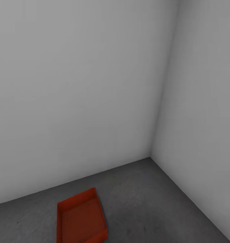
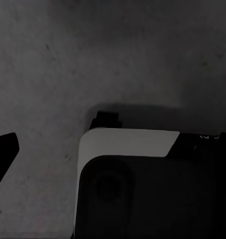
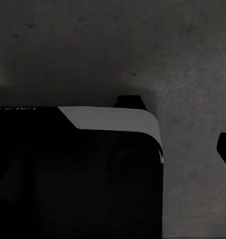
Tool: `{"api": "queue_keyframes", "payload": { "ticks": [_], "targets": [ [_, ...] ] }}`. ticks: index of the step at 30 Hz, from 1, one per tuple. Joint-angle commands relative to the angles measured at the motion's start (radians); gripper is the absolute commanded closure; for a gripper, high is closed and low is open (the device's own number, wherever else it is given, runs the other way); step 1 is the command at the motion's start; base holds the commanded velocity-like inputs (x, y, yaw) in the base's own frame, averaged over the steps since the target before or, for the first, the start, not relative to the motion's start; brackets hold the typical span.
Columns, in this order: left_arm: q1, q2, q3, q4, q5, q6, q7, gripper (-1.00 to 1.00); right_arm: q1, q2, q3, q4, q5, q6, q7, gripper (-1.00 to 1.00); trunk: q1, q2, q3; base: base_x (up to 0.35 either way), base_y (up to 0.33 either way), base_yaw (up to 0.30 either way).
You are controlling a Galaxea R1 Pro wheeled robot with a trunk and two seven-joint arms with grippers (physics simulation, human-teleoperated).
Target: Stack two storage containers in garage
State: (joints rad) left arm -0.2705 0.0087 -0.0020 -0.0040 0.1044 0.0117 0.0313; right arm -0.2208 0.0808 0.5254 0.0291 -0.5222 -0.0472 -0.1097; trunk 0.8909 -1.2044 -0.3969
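Observation:
One orange-red storage container lies open side up on the dark grey concrete floor of the garage, near the bottom edge of the head view and a short way from the wall corner; its near end is cut off by the picture's edge. It holds nothing. In the left wrist view, a black fingertip sits at the picture's edge over bare concrete. The right wrist view has a black fingertip at its edge. Nothing lies between the fingers of either gripper.
Two plain grey-white walls meet in a corner beyond the container. Both wrist views look down on my own white-and-black base standing on the speckled concrete.

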Motion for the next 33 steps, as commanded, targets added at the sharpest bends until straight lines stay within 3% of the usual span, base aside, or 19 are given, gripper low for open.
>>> {"api": "queue_keyframes", "payload": {
  "ticks": [1, 11, 19, 33],
  "targets": [
    [0.003, 0.000, -0.001, -0.001, 0.011, 0.000, 0.001, -1.00, 0.007, 0.000, 0.008, 0.003, -0.010, -0.004, -0.001, -1.00, 0.000, -0.001, -0.001, 0.000, 0.000, -0.112],
    [0.037, -0.002, -0.001, 0.000, 0.008, -0.006, 0.001, -1.00, 0.045, -0.003, 0.008, 0.003, -0.010, -0.005, -0.001, -1.00, 0.000, -0.001, -0.001, 0.000, 0.000, -0.225],
    [0.054, -0.001, -0.001, 0.000, 0.010, -0.060, 0.001, -1.00, 0.055, -0.004, 0.008, 0.003, -0.010, -0.005, -0.001, -1.00, 0.000, -0.001, -0.001, 0.000, 0.000, -0.243],
    [0.057, -0.001, -0.001, 0.000, 0.009, -0.065, 0.000, -1.00, 0.057, -0.017, 0.008, 0.003, -0.012, -0.005, -0.001, -1.00, 0.000, -0.001, -0.001, 0.000, 0.000, -0.244]
  ]
}}
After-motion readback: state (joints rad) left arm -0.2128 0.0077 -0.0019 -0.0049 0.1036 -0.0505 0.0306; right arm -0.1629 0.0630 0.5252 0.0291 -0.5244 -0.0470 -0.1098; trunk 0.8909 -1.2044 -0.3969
